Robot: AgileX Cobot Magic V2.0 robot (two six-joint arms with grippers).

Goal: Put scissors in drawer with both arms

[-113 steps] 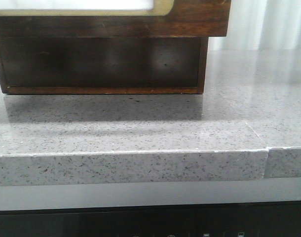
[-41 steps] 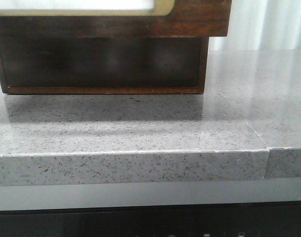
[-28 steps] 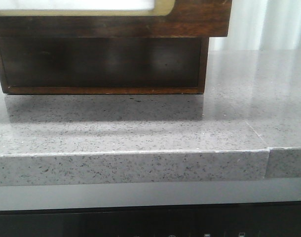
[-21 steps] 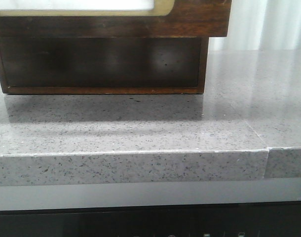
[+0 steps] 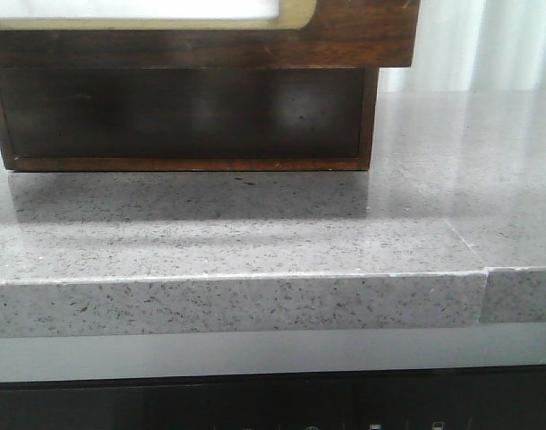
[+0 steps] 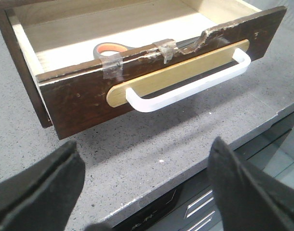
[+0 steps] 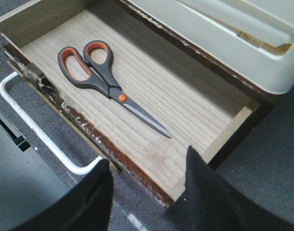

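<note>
In the left wrist view, the left end effector (image 6: 142, 192) sits nearest, its two dark fingers (image 6: 38, 192) spread wide apart with nothing between them, hanging over the speckled grey table (image 6: 152, 144). Just past it stands the pulled-out drawer (image 6: 79, 98), its dark brown front scratched and chipped along the top edge, with two strips of clear tape (image 6: 167, 48) folded over that edge. A white handle (image 6: 190, 86) is mounted across a tan plate on the front. Behind the front edge, one orange-lined loop of the scissors (image 6: 107, 49) shows inside the drawer.

In the right wrist view, the right end effector (image 7: 147, 192) also has its fingers apart and empty, hovering over the near corner of the open drawer. The scissors lie flat on the light wood floor of the drawer, closed, handles toward the far end and blades pointing toward the near end. Beyond the drawer's back wall sits a cream plastic tray (image 7: 224, 33).

The front view shows the table edge closest, then a dark wooden cabinet (image 5: 188, 116) standing on the table further back; neither arm appears there.
</note>
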